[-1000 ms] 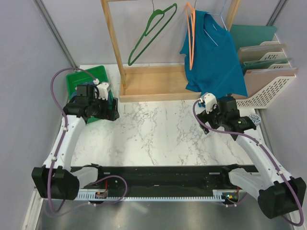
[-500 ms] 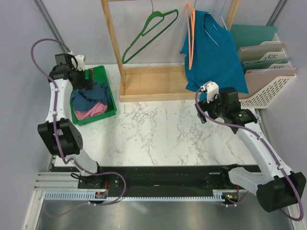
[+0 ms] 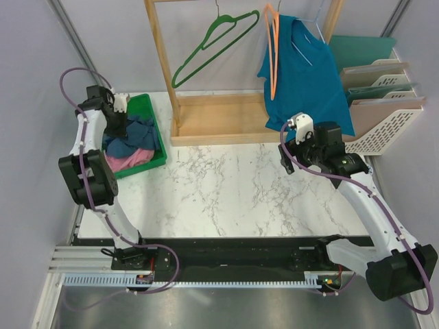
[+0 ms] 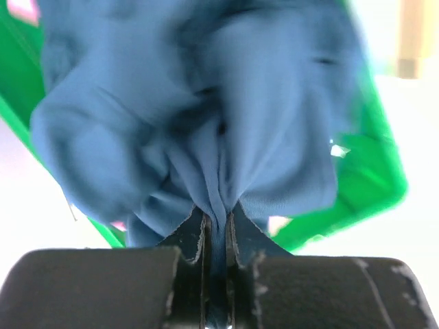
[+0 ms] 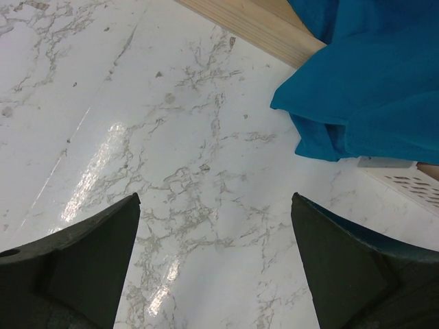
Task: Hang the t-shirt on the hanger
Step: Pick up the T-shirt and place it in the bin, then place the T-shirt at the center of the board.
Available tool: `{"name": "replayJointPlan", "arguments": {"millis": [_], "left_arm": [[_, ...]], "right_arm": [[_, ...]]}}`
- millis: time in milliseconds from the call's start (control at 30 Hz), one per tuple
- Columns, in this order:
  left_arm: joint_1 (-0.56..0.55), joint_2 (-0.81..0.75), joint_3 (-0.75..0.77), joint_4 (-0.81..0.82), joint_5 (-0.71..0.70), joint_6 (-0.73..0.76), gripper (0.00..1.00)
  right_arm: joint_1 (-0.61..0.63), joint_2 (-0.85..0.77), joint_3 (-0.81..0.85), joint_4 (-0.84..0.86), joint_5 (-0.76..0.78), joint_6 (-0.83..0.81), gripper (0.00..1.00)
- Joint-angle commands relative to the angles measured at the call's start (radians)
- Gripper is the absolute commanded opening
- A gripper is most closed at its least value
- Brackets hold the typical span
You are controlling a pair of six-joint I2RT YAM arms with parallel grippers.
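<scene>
The dark navy t-shirt [image 3: 135, 132] lies bunched in a green bin [image 3: 156, 116] at the table's back left. My left gripper [image 3: 118, 121] reaches down into the bin and is shut on a fold of the t-shirt [image 4: 206, 123]; cloth runs down between the closed fingers [image 4: 192, 236] of the left gripper [image 4: 216, 223]. The orange hanger [image 3: 273, 55] hangs from the rack's top rail at the back. My right gripper [image 3: 296, 140] hovers open over bare marble, right gripper [image 5: 214, 199] holding nothing.
A teal shirt [image 3: 305, 75] hangs beside the orange hanger, its hem [image 5: 370, 75] close to my right gripper. A green hanger [image 3: 206, 51] hangs on the wooden rack [image 3: 219, 127]. A pink garment [image 3: 130, 159] shares the bin. A file organizer [image 3: 384, 103] stands at back right.
My left arm swung back over the bin, dropped into it and shut on the navy t-shirt. The right gripper drifted slightly toward the rack and stayed open.
</scene>
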Motion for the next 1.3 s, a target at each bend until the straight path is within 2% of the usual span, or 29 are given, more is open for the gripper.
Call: {"name": "replayJointPlan", "arguments": {"millis": [0, 33, 167, 267, 333, 433, 500, 567, 600, 633, 667, 733, 767, 833, 967, 1067, 1100, 1167, 1200, 1233, 1267], "left_arm": [[-0.093, -0.324, -0.006, -0.063, 0.279, 0.076, 0.02], [-0.162, -0.418, -0.010, -0.093, 0.336, 0.081, 0.02], [-0.352, -0.558, 0.022, -0.138, 0.443, 0.003, 0.02], [-0.464, -0.588, 0.079, -0.155, 0.532, -0.067, 0.02], [-0.484, -0.586, 0.128, -0.152, 0.636, -0.145, 0.02], [-0.483, -0.582, 0.132, -0.149, 0.767, -0.186, 0.02], [-0.484, -0.596, 0.029, -0.134, 0.743, -0.178, 0.02], [-0.481, -0.603, -0.057, -0.123, 0.645, -0.128, 0.02], [-0.478, -0.608, -0.159, -0.085, 0.605, -0.128, 0.03], [-0.477, -0.602, -0.203, -0.080, 0.536, -0.112, 0.14], [-0.466, -0.599, -0.283, -0.080, 0.528, -0.109, 0.18], [-0.417, -0.596, -0.376, -0.028, 0.496, -0.126, 0.86], [-0.400, -0.591, -0.407, -0.023, 0.491, -0.121, 0.99], [-0.345, -0.588, -0.451, -0.048, 0.560, -0.048, 0.99], [-0.372, -0.668, -0.502, -0.156, 0.667, 0.176, 0.99], [-0.513, -0.727, -0.546, -0.203, 0.669, 0.285, 0.99], [-0.612, -0.734, -0.559, -0.195, 0.666, 0.296, 0.99], [-0.726, -0.729, -0.594, -0.106, 0.596, 0.279, 0.99], [-0.851, -0.722, -0.606, -0.053, 0.551, 0.268, 0.99], [-0.913, -0.711, -0.620, -0.008, 0.443, 0.270, 0.99], [-0.973, -0.694, -0.637, 0.057, 0.396, 0.293, 0.99]], "right_arm": [[-0.007, 0.000, 0.036, -0.006, -0.081, 0.000, 0.98], [-0.010, 0.005, 0.036, -0.010, -0.090, -0.005, 0.98], [-0.010, 0.029, 0.048, -0.018, -0.131, -0.008, 0.98], [-0.011, 0.034, 0.065, -0.027, -0.147, -0.008, 0.98], [-0.014, 0.035, 0.074, -0.035, -0.154, -0.011, 0.98], [-0.020, 0.035, 0.071, -0.038, -0.160, -0.011, 0.98], [-0.026, 0.035, 0.060, -0.038, -0.167, -0.012, 0.98], [-0.028, 0.035, 0.047, -0.038, -0.173, -0.017, 0.98], [-0.026, 0.035, 0.047, -0.039, -0.173, -0.019, 0.98], [-0.028, 0.039, 0.044, -0.038, -0.174, -0.020, 0.98], [-0.030, 0.040, 0.042, -0.041, -0.174, -0.023, 0.98], [-0.028, 0.043, 0.036, -0.044, -0.185, -0.028, 0.98], [-0.028, 0.045, 0.033, -0.047, -0.215, -0.041, 0.98], [-0.030, 0.045, 0.024, -0.069, -0.254, -0.057, 0.98], [-0.026, 0.058, -0.012, -0.095, -0.318, -0.118, 0.97], [-0.023, 0.104, -0.028, -0.113, -0.343, -0.112, 0.93], [-0.023, 0.118, -0.033, -0.112, -0.366, -0.106, 0.91], [-0.023, 0.154, -0.039, -0.102, -0.383, -0.094, 0.89], [-0.025, 0.166, -0.041, -0.099, -0.391, -0.072, 0.89], [-0.025, 0.183, -0.039, -0.096, -0.397, -0.062, 0.89], [-0.029, 0.189, -0.039, -0.093, -0.401, -0.054, 0.87]]}}
